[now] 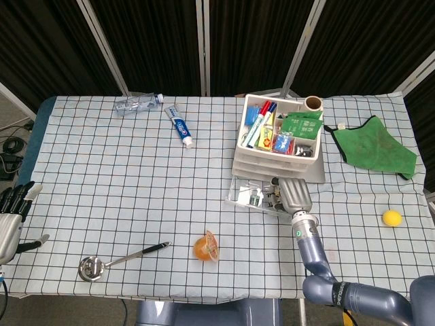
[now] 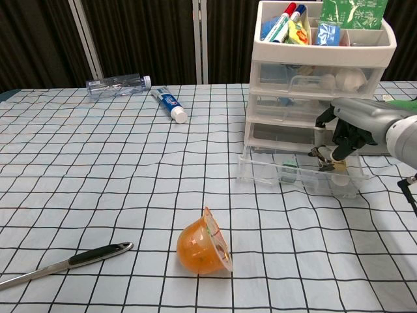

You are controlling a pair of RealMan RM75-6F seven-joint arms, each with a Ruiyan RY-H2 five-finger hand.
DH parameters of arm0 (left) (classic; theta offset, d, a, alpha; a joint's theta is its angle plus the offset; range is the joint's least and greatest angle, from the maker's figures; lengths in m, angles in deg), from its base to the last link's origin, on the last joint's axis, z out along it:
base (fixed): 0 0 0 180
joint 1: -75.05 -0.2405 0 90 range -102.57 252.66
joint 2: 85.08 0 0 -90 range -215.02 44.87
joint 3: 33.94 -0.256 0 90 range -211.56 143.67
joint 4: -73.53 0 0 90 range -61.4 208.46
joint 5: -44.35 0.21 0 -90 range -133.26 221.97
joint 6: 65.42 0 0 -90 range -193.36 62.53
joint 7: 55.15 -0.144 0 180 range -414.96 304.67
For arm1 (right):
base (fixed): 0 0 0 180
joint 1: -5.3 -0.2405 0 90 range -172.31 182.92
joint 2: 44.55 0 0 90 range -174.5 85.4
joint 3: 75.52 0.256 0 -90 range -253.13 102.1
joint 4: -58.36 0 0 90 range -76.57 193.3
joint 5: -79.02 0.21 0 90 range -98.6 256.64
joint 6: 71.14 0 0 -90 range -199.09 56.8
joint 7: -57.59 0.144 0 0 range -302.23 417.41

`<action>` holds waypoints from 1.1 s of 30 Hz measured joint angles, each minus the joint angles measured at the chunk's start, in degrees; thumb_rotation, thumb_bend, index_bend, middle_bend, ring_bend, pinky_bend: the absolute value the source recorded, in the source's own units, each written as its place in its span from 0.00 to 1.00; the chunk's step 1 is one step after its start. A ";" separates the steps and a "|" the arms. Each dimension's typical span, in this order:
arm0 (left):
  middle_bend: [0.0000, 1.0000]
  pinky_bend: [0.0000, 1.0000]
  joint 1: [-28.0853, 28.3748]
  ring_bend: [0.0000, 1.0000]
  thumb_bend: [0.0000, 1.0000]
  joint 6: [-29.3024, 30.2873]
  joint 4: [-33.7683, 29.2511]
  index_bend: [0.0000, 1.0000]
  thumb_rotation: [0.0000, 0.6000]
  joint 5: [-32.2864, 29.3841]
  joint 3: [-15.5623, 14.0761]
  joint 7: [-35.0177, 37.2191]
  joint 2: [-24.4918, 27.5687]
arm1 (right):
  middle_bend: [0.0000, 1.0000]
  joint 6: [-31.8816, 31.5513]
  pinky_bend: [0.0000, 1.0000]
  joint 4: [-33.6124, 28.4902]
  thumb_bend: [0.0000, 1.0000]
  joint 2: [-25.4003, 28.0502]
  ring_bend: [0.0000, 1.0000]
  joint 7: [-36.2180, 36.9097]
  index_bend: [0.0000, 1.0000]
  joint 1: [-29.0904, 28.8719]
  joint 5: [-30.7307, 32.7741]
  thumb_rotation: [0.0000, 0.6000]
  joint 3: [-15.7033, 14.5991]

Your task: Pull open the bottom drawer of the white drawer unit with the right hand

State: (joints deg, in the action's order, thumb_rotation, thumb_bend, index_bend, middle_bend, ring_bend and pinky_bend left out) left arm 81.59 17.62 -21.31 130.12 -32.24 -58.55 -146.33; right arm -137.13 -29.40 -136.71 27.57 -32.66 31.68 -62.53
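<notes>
The white drawer unit [image 2: 317,88] stands at the back right of the table, with pens and packets in its top tray. Its clear bottom drawer [image 2: 273,175] is pulled out toward me, and small items lie inside. My right hand [image 2: 346,129] hovers over the drawer's right end, fingers bent downward and holding a small dark item. The head view shows the same hand [image 1: 292,195] at the open drawer [image 1: 245,195], in front of the unit [image 1: 272,159]. My left hand [image 1: 9,219] is at the table's left edge, fingers spread and empty.
An orange cup [image 2: 203,243] lies tipped over in front of the drawer. A ladle [image 1: 115,260] lies at the front left. A toothpaste tube [image 1: 179,126] and a clear bottle [image 1: 138,103] lie at the back. A green cloth [image 1: 372,147] and a yellow ball [image 1: 391,217] are on the right.
</notes>
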 measured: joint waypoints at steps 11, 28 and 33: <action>0.00 0.00 -0.21 0.00 0.06 0.66 -0.32 0.00 1.00 0.82 -0.23 -0.40 -0.01 | 1.00 -2.63 0.88 -4.09 0.41 2.21 1.00 -0.05 0.68 1.62 -1.24 1.00 -0.10; 0.00 0.00 -0.87 0.00 0.06 2.15 -0.95 0.00 1.00 2.07 -0.54 -0.45 0.39 | 1.00 -7.69 0.88 -11.29 0.42 6.32 1.00 -1.04 0.68 3.59 -3.19 1.00 1.28; 0.00 0.00 -1.01 0.00 0.06 2.40 -0.99 0.00 1.00 2.25 -0.58 -0.47 0.46 | 1.00 -8.81 0.88 -13.14 0.42 8.53 1.00 -1.52 0.68 4.30 -3.05 1.00 1.81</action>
State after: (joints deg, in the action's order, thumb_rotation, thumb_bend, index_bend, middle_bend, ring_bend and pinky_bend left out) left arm 80.58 20.02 -22.30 132.37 -32.82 -59.03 -145.87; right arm -145.94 -42.53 -128.18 26.06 -28.37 28.63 -60.73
